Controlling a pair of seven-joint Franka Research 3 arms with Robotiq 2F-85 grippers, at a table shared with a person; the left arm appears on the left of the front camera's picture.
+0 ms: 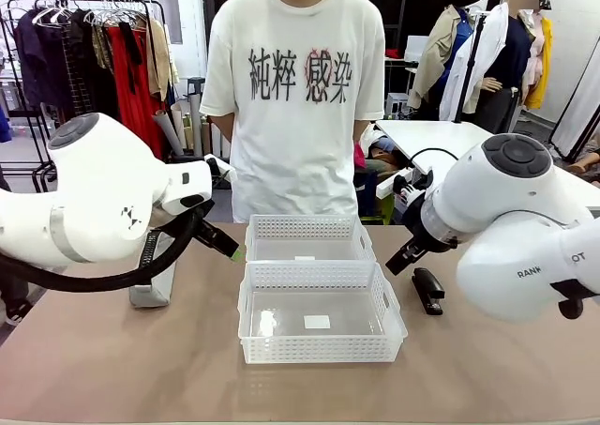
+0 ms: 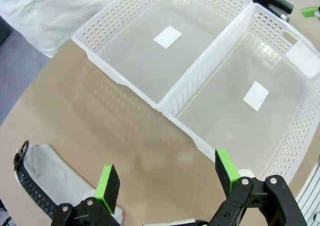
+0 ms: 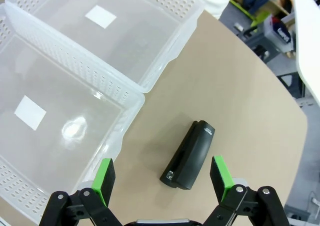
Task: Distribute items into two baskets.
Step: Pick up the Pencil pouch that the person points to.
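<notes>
With your right fingers (image 3: pixel 220 172) spread and empty above the black stapler (image 3: pixel 189 155) lying on the table (image 3: pixel 240 86) just beside the baskets (image 3: pixel 131 102), pinch it across its narrow middle, since it looks rigid, smooth-skinned and likely dense.

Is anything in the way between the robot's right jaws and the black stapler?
No, nothing visible. The right gripper hangs open above the stapler, which lies alone on the bare table. The nearest basket sits off to one side.
</notes>
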